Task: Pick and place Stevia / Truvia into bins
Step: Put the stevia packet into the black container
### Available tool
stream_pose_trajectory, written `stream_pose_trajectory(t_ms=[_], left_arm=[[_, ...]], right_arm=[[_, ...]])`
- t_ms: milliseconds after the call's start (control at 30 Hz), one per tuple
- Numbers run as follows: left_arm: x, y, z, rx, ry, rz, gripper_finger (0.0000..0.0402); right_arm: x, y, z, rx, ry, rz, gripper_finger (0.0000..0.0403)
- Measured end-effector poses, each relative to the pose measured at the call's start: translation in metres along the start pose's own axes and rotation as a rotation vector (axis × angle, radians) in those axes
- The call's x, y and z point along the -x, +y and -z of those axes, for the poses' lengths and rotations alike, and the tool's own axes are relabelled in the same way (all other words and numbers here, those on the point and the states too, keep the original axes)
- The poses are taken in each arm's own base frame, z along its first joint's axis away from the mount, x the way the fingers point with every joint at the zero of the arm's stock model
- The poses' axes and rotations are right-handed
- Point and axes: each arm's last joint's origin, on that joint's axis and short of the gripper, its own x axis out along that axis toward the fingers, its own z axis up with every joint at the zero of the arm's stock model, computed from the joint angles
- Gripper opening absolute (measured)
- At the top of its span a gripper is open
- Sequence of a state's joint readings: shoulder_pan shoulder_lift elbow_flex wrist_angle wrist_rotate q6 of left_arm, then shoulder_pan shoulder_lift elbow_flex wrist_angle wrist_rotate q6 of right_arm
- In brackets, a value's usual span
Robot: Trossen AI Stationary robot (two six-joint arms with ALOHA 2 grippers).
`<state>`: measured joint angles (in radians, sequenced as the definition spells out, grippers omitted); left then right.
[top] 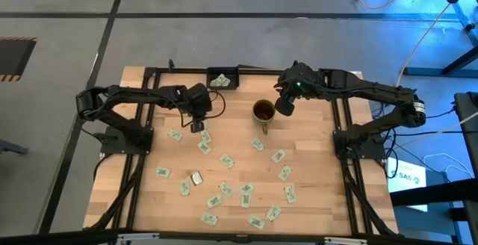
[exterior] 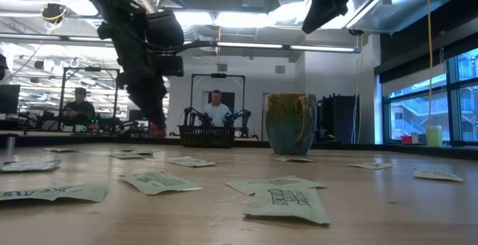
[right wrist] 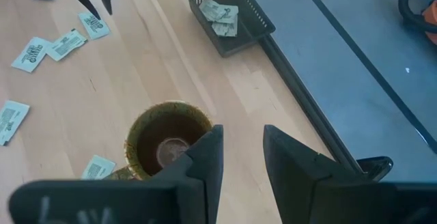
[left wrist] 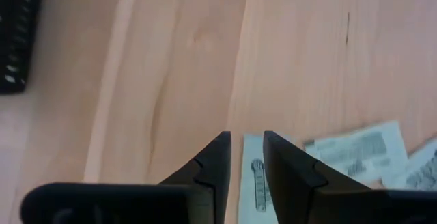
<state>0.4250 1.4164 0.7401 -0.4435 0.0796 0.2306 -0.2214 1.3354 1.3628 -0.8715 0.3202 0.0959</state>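
The left gripper (left wrist: 246, 157) hangs low over the table (top: 142, 200), its fingers a narrow gap apart with a sachet (left wrist: 254, 183) lying between them; whether they pinch it I cannot tell. More sachets (top: 224, 160) lie scattered over the wood beside and beyond it. The right gripper (right wrist: 240, 152) hovers above the mug (right wrist: 167, 145), fingers parted, holding nothing. Farther back, the black tray (right wrist: 229, 16) at the table's edge holds a few sachets. Beyond the table, two people (exterior: 216, 110) sit in the room.
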Motion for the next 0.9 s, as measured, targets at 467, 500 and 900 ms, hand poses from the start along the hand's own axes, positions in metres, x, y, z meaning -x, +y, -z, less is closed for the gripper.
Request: stream_pose_trajectory(t_ms=[467, 500, 900], left_arm=[[-0.04, -0.009, 0.007, -0.037, 0.148, 0.081, 0.0081], [-0.043, -0.01, 0.008, -0.041, 0.165, 0.074, 0.008], [-0.049, -0.01, 0.008, -0.045, 0.171, 0.053, 0.0022]], right_arm=[[0.0, 0.0, 0.0, 0.001, 0.002, 0.0, 0.0108], [0.0, 0.0, 0.0, 0.001, 0.002, 0.0, 0.0108], [0.0, 0.0, 0.001, 0.004, 0.013, 0.001, 0.0108]])
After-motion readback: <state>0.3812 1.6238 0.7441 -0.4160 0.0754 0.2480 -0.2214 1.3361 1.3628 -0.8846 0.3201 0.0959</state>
